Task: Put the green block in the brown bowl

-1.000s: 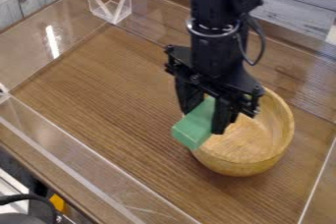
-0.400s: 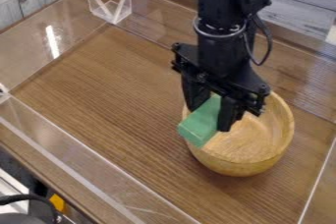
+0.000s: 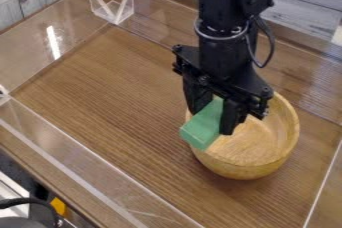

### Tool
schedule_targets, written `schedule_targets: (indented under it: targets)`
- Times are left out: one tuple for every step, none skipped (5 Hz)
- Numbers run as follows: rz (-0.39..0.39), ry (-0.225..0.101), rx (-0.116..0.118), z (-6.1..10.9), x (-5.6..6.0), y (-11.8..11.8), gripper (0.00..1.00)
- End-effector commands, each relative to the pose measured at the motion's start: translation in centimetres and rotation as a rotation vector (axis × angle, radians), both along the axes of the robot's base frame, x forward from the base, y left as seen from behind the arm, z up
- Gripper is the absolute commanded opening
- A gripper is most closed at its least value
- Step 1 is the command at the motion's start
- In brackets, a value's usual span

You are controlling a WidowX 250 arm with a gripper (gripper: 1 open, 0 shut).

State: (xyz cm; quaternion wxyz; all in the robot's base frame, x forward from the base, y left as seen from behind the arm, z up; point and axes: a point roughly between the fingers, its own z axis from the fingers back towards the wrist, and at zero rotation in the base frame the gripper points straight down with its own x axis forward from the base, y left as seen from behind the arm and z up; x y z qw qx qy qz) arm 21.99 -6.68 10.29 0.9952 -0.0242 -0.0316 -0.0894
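The green block (image 3: 202, 128) hangs tilted between the black fingers of my gripper (image 3: 214, 122), which is shut on it. It hovers over the near-left rim of the brown bowl (image 3: 254, 144), a round tan wooden bowl on the right of the wooden table. The block's lower corner overlaps the bowl's edge in this view; whether it touches the rim I cannot tell. The arm rises straight up from the gripper and hides part of the bowl's far rim.
Clear acrylic walls (image 3: 60, 142) fence the wooden table top (image 3: 107, 82) on the left and front. A clear triangular stand (image 3: 110, 5) sits at the back left. A cable runs down the arm's right side.
The gripper with the block has shifted slightly to the right toward the bowl, then stayed almost still.
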Motion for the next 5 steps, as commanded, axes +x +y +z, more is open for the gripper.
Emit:
schedule_targets:
  targets:
    - [0.005,-0.015,0.000,0.4,0.2,0.1,0.00]
    - [0.009,-0.003,0.004,0.1,0.1,0.1,1.00]
    - [0.014,0.011,0.010,-0.1,0.0,0.3,1.00]
    - [0.020,0.018,0.012,-0.4,0.1,0.3,1.00]
    - [0.025,0.023,0.014,-0.7,0.1,0.3,1.00]
